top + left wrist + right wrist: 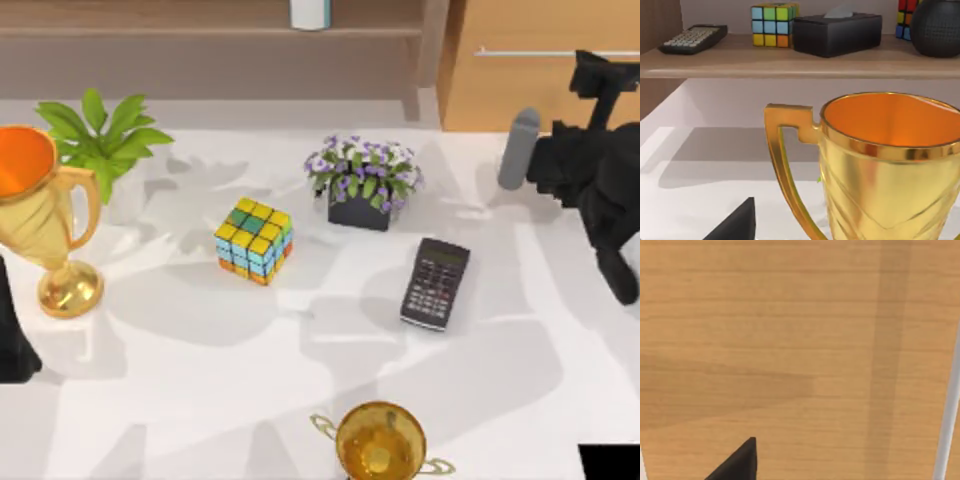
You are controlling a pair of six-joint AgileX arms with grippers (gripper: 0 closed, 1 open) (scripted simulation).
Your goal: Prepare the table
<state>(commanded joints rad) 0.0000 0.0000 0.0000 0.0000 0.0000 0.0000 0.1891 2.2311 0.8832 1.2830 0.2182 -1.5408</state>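
The white table (200,400) carries a gold trophy (45,225) with an orange inside at its far left. That trophy (890,165) looms close in the left wrist view, with my left gripper (12,345) just in front of it at the table's left edge. My right gripper (600,75) is at the far right, up against the light-brown drawer cabinet (540,90), whose wood front (790,340) and silver bar handle (947,430) face the right wrist camera.
On the table stand a green plant (100,135), a colour cube (254,240), a dark pot of purple flowers (362,180), a black calculator (436,283) and a second gold trophy (380,442) at the front edge. The brown shelf (790,57) holds several items.
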